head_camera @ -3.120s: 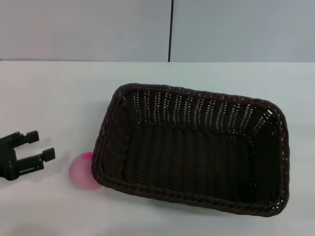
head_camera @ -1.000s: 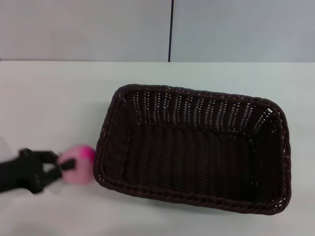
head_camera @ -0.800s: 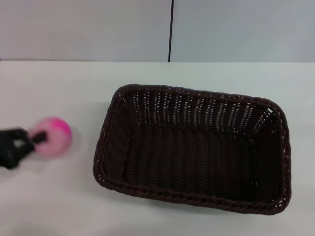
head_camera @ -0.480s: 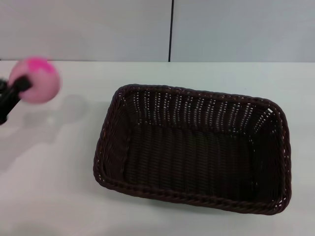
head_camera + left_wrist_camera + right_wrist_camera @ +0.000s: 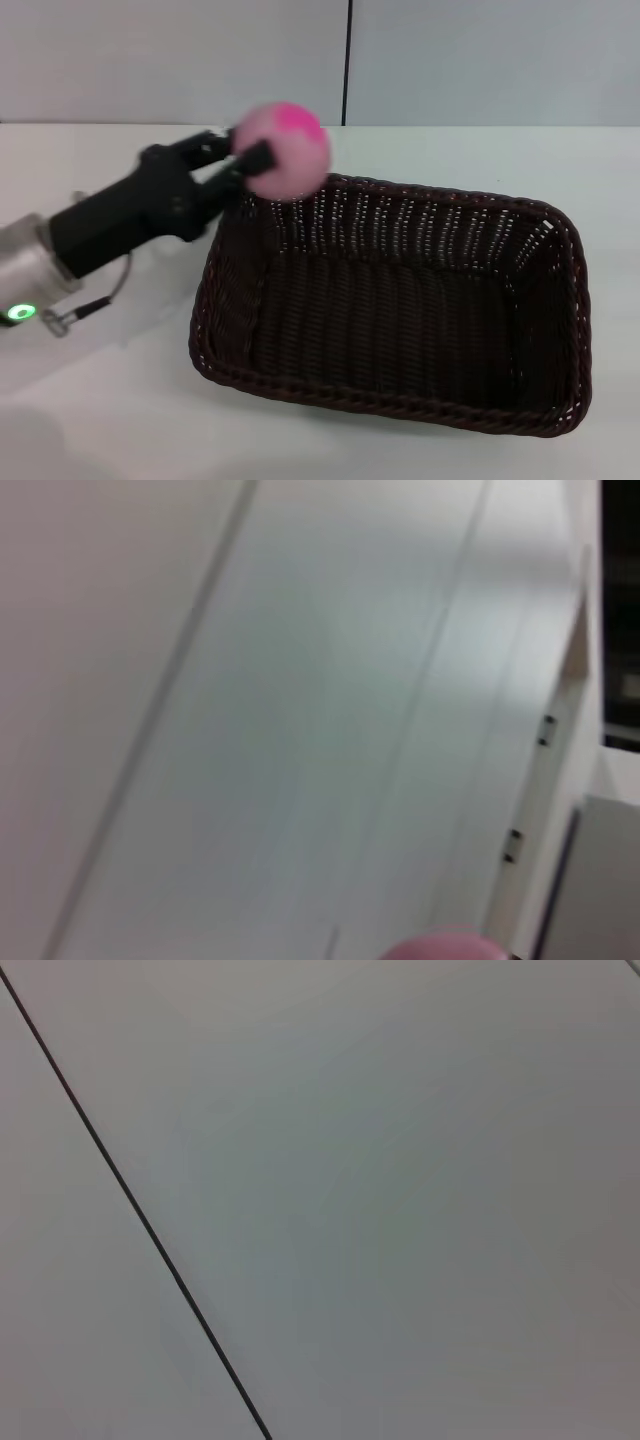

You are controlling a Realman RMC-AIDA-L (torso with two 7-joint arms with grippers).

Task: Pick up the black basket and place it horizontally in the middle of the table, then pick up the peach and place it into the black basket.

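From the head view, one black basket [image 5: 390, 305] sits on the white table [image 5: 100, 420], a rectangular woven wicker piece with rounded corners, a braided rim and open-weave sloping sides; its inside holds nothing. One peach [image 5: 283, 150], a round, smooth, pale pink ball with a bright magenta patch on top, is up in the air over the basket's far left corner, clamped between the black fingers of the left gripper [image 5: 262, 155]. The left arm reaches in from the left edge.

In the left wrist view, only the pink top of the peach [image 5: 445, 946] shows against pale wall panels.

The right wrist view shows a plain grey surface crossed by one dark line; the right gripper appears nowhere.
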